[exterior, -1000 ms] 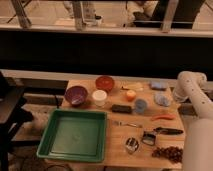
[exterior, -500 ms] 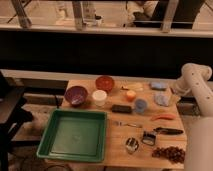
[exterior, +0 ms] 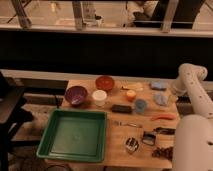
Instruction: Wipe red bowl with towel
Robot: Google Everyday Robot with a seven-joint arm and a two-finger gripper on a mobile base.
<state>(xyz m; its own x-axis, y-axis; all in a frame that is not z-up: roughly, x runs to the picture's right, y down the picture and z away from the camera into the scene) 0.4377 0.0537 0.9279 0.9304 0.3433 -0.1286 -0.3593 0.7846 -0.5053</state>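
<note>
The red bowl (exterior: pixel 105 82) stands upright at the back middle of the wooden table (exterior: pixel 115 150). A blue-grey towel (exterior: pixel 161 98) lies crumpled near the table's right edge, with a second bluish cloth (exterior: pixel 158 86) behind it. My white arm (exterior: pixel 192 75) rises from the lower right and bends down over the right edge. My gripper (exterior: pixel 173 91) is at its end, just right of the towel and far from the red bowl.
A green tray (exterior: pixel 75 135) fills the front left. A purple bowl (exterior: pixel 76 94), white cup (exterior: pixel 99 97), black block (exterior: pixel 121 108), orange cup (exterior: pixel 131 94) and blue cup (exterior: pixel 140 105) stand mid-table. An orange-red item (exterior: pixel 163 117), fork (exterior: pixel 127 123) and metal cups (exterior: pixel 132 144) lie front right.
My arm's elbow has risen a little and shifted to the left at the table's right edge. The objects on the table have not moved.
</note>
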